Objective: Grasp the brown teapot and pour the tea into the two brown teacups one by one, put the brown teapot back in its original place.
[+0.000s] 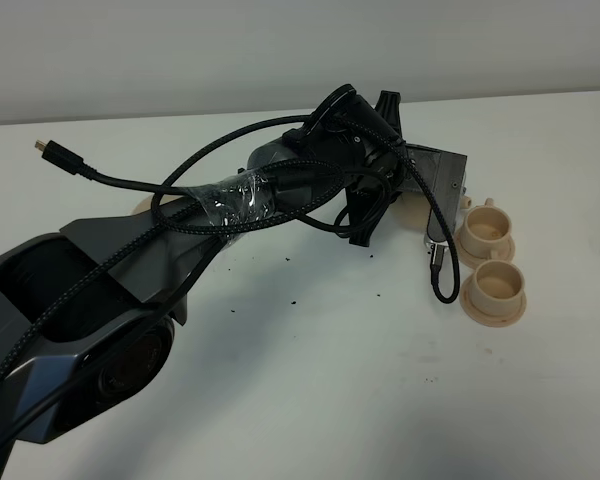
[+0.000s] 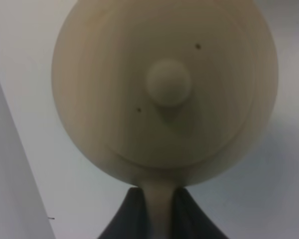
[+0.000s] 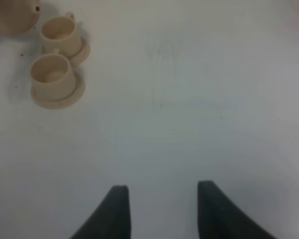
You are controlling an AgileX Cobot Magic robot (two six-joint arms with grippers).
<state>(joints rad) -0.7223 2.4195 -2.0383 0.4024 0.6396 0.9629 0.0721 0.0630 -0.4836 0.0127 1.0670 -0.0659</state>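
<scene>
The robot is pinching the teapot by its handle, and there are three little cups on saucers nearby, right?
Not three. There are two cups on saucers, as the exterior high view shows. The left gripper does pinch the teapot by its handle.

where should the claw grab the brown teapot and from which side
By its handle, coming in from the handle side, as the left claw does now: that narrow strip fits between the fingers, while the round body of the brown teapot looks too wide and smooth.
</scene>
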